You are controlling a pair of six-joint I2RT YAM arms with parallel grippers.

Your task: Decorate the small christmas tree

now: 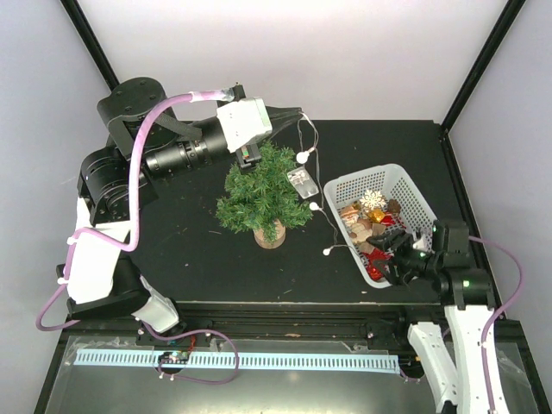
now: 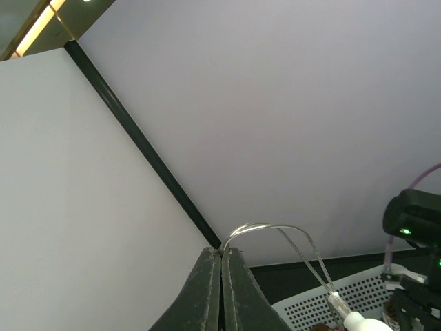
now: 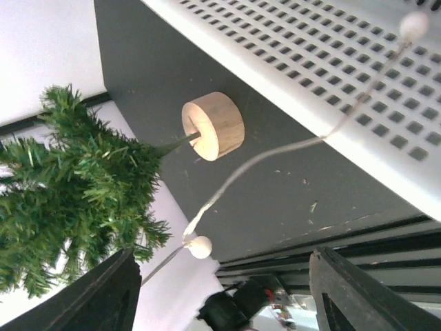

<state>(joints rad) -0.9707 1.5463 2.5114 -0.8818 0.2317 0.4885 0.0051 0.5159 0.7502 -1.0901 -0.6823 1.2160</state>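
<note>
The tree [image 1: 263, 191] stands mid-surface. My left jaws are pinched on the light wire [image 2: 265, 225] over its top; my right jaws gape by the basket [image 1: 366, 174]. Stringing lights, I judge: next, drape the wire lower around the branches.

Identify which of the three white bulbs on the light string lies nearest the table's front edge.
The lowest bulb in the top view, beside the white basket; the other two sit farther back, by the small christmas tree.

I see a dark green tree [image 1: 263, 194] on a pale wooden stump [image 1: 270, 235], a white perforated basket [image 1: 366, 172], and a black tabletop [image 1: 190, 250].
</note>
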